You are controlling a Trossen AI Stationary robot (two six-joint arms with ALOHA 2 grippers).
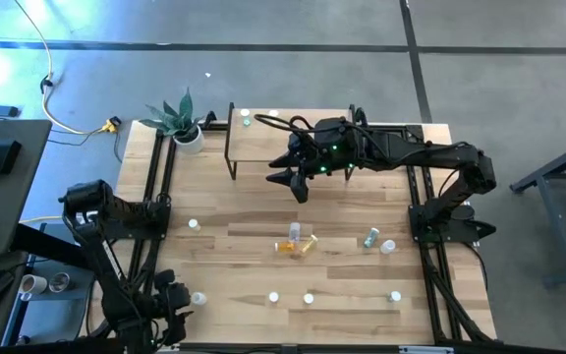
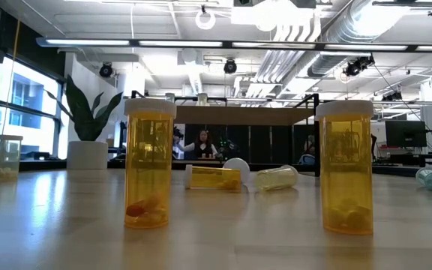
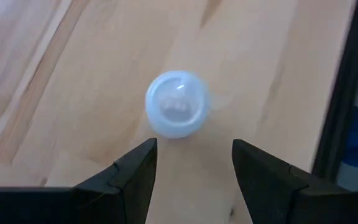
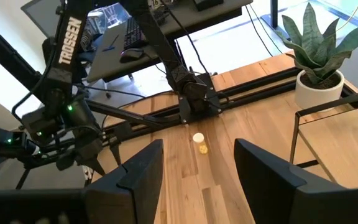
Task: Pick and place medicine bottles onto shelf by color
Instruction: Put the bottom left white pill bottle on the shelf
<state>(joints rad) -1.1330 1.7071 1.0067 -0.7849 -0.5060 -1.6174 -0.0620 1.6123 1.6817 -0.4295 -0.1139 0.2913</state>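
Observation:
A pill bottle stands upright on the table near its front left corner; only its pale round cap shows. My left gripper hangs open just above it, pointing steeply down, fingertips short of the cap. My right gripper is open and empty, held high over the shelf's near edge. One bottle stands on the shelf's far left corner. Other bottles stand or lie on the table. Two yellow ones stand upright in the low view.
A potted plant stands at the far left corner beside the shelf. Black frame rails run along both table sides. A teal bottle lies toward the right. A person sits in the room behind.

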